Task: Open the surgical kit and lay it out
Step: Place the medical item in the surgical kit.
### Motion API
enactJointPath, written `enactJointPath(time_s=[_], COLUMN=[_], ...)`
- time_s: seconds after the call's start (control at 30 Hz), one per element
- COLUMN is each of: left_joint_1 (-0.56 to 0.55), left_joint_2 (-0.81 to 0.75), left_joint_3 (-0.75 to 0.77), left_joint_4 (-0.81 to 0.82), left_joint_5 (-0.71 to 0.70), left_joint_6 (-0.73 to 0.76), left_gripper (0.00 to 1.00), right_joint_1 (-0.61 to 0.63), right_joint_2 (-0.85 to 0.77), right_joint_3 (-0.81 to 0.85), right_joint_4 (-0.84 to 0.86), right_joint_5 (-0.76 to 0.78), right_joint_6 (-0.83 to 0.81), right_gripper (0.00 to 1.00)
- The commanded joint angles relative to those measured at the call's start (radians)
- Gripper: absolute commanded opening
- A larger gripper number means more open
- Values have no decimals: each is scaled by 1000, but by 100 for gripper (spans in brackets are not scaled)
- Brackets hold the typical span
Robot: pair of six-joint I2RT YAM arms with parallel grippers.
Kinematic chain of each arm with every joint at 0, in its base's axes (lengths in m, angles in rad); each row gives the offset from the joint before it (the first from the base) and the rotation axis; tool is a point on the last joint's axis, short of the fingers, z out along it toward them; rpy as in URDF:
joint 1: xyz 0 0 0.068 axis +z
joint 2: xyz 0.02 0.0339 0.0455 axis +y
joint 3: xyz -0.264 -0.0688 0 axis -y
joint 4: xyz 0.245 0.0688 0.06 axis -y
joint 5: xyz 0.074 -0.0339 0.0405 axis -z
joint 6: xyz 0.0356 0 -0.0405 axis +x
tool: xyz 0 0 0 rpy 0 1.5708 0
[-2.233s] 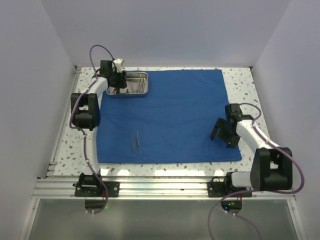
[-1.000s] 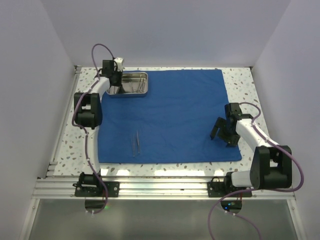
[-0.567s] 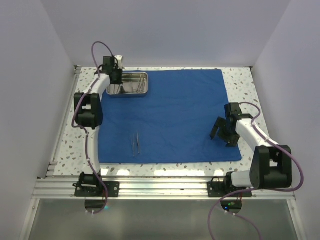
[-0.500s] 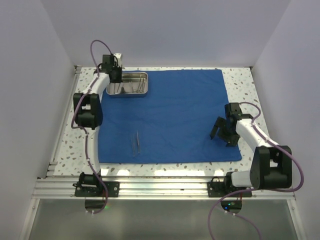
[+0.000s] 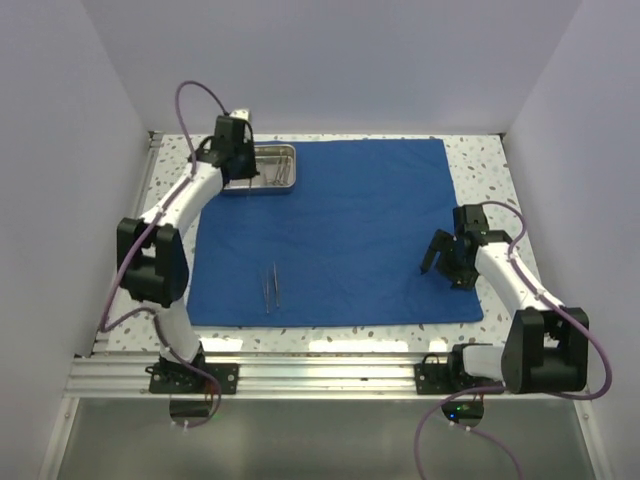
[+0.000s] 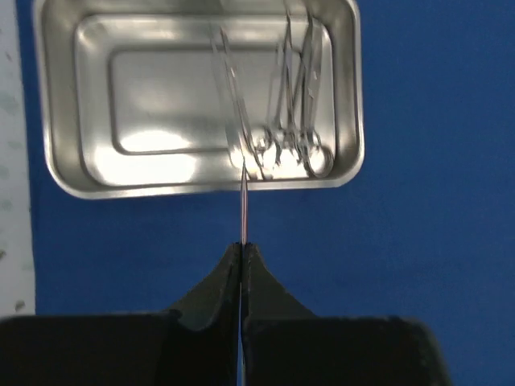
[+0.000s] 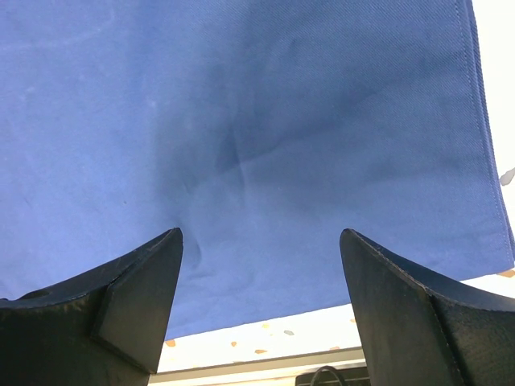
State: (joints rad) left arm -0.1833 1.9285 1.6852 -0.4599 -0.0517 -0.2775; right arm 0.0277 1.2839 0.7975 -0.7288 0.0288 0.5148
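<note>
The surgical kit's royal-blue cloth (image 5: 350, 230) lies spread flat on the table. The steel tray (image 5: 272, 168) stands on the cloth's far-left corner, and in the left wrist view several ring-handled instruments (image 6: 290, 104) lie in the tray (image 6: 56, 161). My left gripper (image 6: 242, 246) hangs over the tray's near rim, shut on a thin steel instrument (image 6: 243, 205) seen edge-on, its tip pointing at the tray. Steel tweezers (image 5: 270, 288) lie on the cloth near its front-left. My right gripper (image 7: 261, 235) is open above the cloth's front-right corner, nothing between its fingers.
The speckled table top (image 5: 480, 170) shows as a strip around the cloth. An aluminium rail (image 5: 320, 372) runs along the near edge with both arm bases. White walls close in the back and both sides.
My left arm's elbow has swung out towards the near left and the gripper has drawn back from inside the tray to its near rim, now shut. The right arm has barely shifted.
</note>
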Motion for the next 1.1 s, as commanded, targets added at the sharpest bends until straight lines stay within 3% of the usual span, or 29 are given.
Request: enactJointPath(time_s=[0.0,0.1,0.2,0.63,0.9,0.93,1.03,1.07], left_joint_1=[-128,-176,-223,-396,-413,-416,-424,-426], left_joint_2=[-167,-347,-498,-603,-594,-594,-594,-596], left_joint_3=[-236,-563,-706,-949,-1032,-1030,-1015,-1001], left_joint_4=[-63,-40,-68,-103,-14,-11,-26,-45], left_joint_5=[-137,-125,-126,-255,-252,-243,-247,-250], left_joint_6=[-136,-236,-287,-466,-483,-480,-480,-479], left_gripper=[0,0,0,0,0,6,42,48], right_joint_1=[1,1,1,1,8,8,8,8], right_joint_2=[-27,-46,-70,-110,-115,-115,-120,-123], right_joint_3=[29,23,5,-41,-47,-49,-50,-52], right_joint_4=[9,14,23,35,32,32,34,35], right_joint_5=[-24,-58,-67,-101,-110,-112,-112,-110], right_joint_6=[-19,-16,-18,-16,-18,-18,-18,-18], right_gripper=[82,82,83,83,83,83,83,83])
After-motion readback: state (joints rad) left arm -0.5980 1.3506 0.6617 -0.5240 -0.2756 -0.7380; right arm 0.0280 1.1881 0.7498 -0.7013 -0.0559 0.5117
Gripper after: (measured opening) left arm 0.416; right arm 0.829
